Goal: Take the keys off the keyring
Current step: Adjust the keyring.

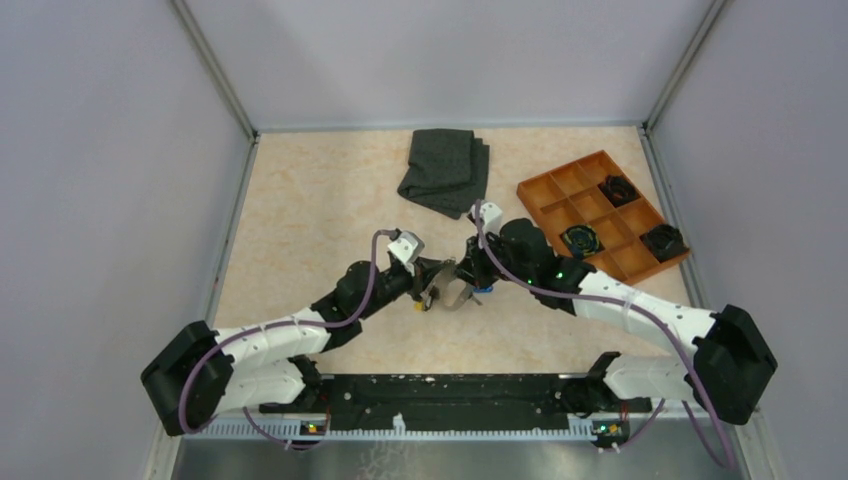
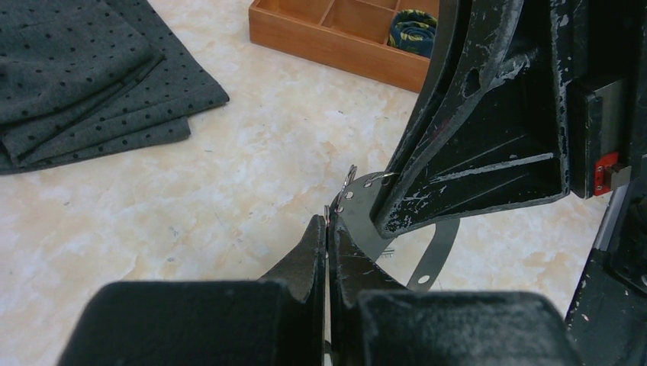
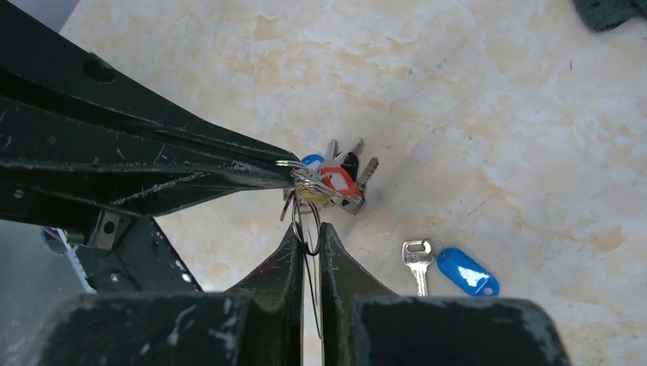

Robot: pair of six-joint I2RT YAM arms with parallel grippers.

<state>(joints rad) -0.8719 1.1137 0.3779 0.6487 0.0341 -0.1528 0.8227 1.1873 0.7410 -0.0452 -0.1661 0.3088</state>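
Task reads as early to midway. One silver key [image 3: 418, 263] lies loose on the table [image 3: 503, 114], with a blue plastic tag [image 3: 467, 272] just beside its head (whether the two are joined I cannot tell). I take that as one key off. The rest of the keys [image 3: 336, 179] hang in a tight bunch between the arms: blue, red and dark plastic heads and thin toothed metal blades, all threaded on fine wire loops. Most of the work looks left to do. Left gripper [image 2: 328, 232]: jaws closed, tips pinching the metal ring end of the keyring [image 2: 436, 255]. The keyring is a thin, flat, pale grey band punched with small holes, curving away under the other arm. Right gripper [image 3: 309, 240]: jaws closed too, nipping a thin wire loop that hangs below the bunch. The keyring sits mid-workspace between both sets of tips and looks lifted off the surface. Fingers are matte black, scuffed pale at the edges. Table is glossy cream with marbling. Further off are a folded dark grey dotted cloth [image 2: 84, 76], soft-looking, and an orange compartment tray [image 2: 336, 49] with black lumpy clumps [image 1: 662, 240] in some cells.
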